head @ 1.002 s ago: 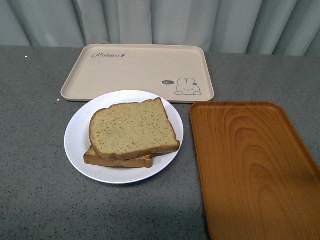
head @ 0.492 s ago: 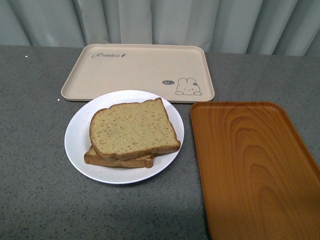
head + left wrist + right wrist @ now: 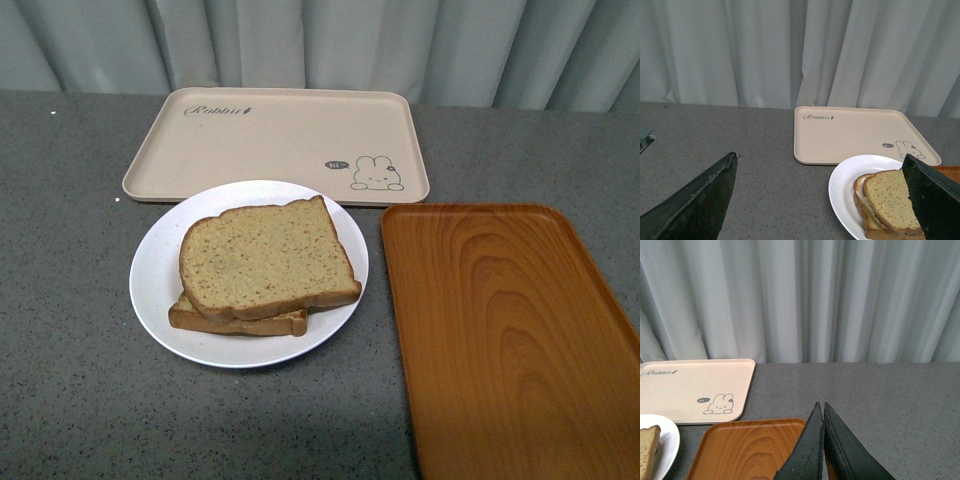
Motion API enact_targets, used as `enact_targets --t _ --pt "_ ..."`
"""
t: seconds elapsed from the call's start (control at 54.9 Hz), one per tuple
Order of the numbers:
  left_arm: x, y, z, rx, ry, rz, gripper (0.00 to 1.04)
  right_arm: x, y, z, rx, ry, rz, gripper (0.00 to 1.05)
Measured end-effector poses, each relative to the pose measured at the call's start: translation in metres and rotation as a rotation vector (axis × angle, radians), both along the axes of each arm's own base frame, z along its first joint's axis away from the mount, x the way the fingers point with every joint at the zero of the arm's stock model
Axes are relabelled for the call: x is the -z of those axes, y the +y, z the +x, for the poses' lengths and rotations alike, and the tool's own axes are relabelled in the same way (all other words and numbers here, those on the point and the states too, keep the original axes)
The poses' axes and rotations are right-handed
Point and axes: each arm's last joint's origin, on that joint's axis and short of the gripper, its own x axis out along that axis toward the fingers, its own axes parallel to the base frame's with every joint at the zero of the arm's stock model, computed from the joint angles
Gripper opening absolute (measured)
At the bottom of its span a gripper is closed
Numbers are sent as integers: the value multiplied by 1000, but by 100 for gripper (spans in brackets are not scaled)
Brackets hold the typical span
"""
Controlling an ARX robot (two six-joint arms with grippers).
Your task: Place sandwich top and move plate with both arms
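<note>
My left fingers (image 3: 695,200) stand wide apart with nothing between them; the grey table (image 3: 765,150), the white plate and the beige tray show through the gap. My right fingers (image 3: 812,445) are pressed together tip to tip, gripping nothing, with a corner of the wood-grain tray (image 3: 745,445) showing beside them.

In the front view neither of my arms appears. The sandwich top (image 3: 265,255) lies speckled face up on a second slice (image 3: 235,322), turned a little so the lower crust peeks out at the near side. The 2 slices sit stacked in the middle of the white plate (image 3: 150,270). The plate rests on the table, left of the wood-grain tray with a narrow strip of table between them. Its far rim meets the near edge of the beige rabbit tray (image 3: 270,140). Behind everything hangs a pale curtain (image 3: 320,40).
</note>
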Motion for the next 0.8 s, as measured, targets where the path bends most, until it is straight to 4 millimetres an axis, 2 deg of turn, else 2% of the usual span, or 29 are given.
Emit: enact_targets --t 0.802 --pt "0 0 0 0 0 0 98 -3 0 -20 -2 -13 0 1"
